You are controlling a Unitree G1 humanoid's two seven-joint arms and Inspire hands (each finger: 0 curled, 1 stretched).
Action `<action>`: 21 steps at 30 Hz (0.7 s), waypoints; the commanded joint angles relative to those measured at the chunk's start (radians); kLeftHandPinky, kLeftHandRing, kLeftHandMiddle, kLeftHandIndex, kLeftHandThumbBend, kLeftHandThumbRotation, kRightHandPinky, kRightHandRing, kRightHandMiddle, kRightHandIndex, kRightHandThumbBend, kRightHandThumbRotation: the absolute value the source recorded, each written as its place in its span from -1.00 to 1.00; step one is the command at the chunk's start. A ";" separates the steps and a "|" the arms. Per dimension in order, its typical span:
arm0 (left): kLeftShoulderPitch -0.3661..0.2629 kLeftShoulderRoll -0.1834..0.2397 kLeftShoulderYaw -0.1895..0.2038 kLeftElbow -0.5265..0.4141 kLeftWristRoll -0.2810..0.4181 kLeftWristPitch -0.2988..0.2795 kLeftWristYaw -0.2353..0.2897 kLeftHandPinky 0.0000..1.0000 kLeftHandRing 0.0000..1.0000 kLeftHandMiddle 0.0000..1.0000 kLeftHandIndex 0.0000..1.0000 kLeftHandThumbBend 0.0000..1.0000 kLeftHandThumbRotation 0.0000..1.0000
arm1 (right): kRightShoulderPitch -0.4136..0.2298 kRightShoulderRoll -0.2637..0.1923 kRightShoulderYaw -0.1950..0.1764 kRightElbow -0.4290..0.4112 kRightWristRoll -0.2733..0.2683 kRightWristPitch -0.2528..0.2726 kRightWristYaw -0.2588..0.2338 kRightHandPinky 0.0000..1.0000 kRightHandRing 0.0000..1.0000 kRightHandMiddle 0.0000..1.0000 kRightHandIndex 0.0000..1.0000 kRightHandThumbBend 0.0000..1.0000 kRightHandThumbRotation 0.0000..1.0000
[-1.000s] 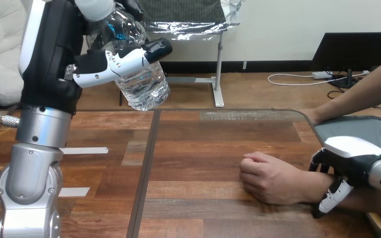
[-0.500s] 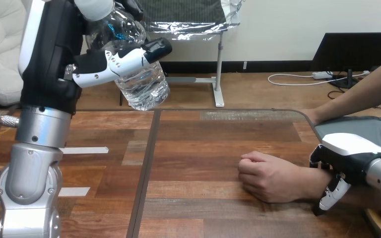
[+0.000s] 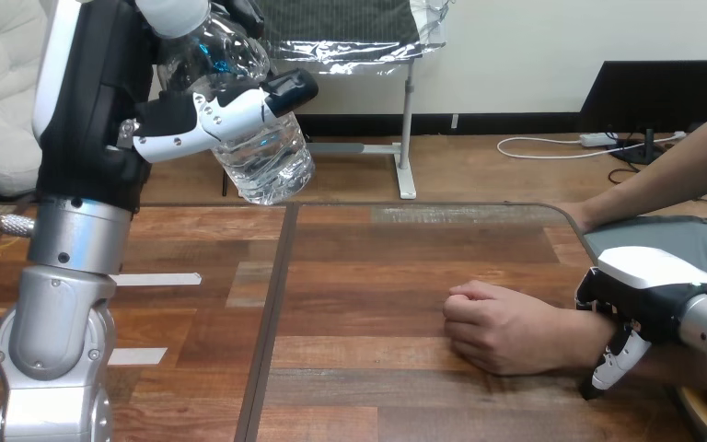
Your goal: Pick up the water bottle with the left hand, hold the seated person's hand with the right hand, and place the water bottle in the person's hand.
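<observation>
My left hand is raised high at the upper left, its fingers curled round a clear plastic water bottle. The bottle hangs tilted in the air, white cap up and to the left, well above the table. The person's hand rests as a loose fist on the wooden table at the lower right. My right hand sits over the person's wrist, with fingers and thumb curled down round it.
A dark seam runs down the table between two boards. The person's other forearm reaches in from the right edge to the table's far right corner. White tape strips lie on the left board.
The person's fist and my right hand have shifted very slightly on the table. My left hand and the bottle have stayed still.
</observation>
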 commanded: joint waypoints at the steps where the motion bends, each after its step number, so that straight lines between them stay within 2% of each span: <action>1: -0.046 0.006 0.014 -0.003 -0.011 -0.020 0.018 -0.60 -0.48 -0.36 -0.26 0.24 -1.00 | 0.110 0.053 0.056 0.085 -0.012 -0.003 0.016 -0.65 -0.49 -0.30 -0.28 0.84 -1.00; 8: -0.047 0.005 0.014 0.008 -0.012 -0.028 0.019 -0.60 -0.48 -0.37 -0.26 0.25 -1.00 | 0.110 0.053 0.025 0.077 0.032 0.007 0.042 -0.64 -0.49 -0.31 -0.30 0.83 -1.00; 14: -0.048 0.004 0.012 0.018 -0.015 -0.034 0.017 -0.60 -0.48 -0.36 -0.26 0.25 -1.00 | 0.110 0.045 0.000 0.054 0.066 0.015 0.054 -0.50 -0.31 -0.14 -0.26 0.82 -1.00; 21: -0.049 0.001 0.008 0.024 -0.016 -0.029 0.017 -0.60 -0.48 -0.36 -0.26 0.25 -1.00 | 0.113 0.028 -0.042 0.009 0.106 0.006 0.063 -0.46 -0.30 -0.15 -0.22 0.83 -1.00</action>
